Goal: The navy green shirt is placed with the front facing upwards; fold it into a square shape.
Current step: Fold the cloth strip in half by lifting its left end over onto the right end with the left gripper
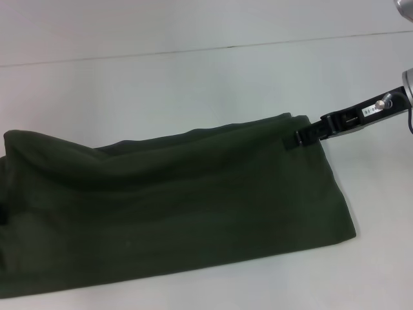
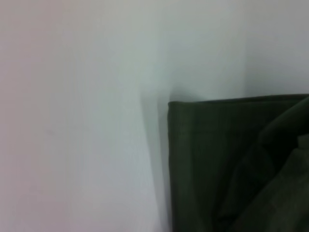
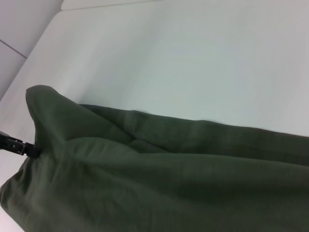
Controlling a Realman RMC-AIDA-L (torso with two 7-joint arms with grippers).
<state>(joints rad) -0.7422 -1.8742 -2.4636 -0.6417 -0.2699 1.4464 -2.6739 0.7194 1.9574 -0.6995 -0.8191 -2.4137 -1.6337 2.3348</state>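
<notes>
Head view shows the shirt (image 1: 174,213) lying across the white surface (image 1: 193,77) as a long, plain green band — no lettering visible, so its back or an inner fold faces up. The right gripper (image 1: 303,135) is at the band's far right corner, its black fingers open at the fabric edge there. At the left edge of that view the cloth rises in a peak, and the right wrist view shows a dark gripper (image 3: 19,145) at that lifted end — probably the left gripper; whether it is clamped I cannot tell.

The step in hand looks like carrying one long edge over to halve the band. To do it well, both corners should travel level and together, with the cloth kept taut between them — slack would leave a crease in the middle. Lay the carried edge flush on the near edge before letting go.
</notes>
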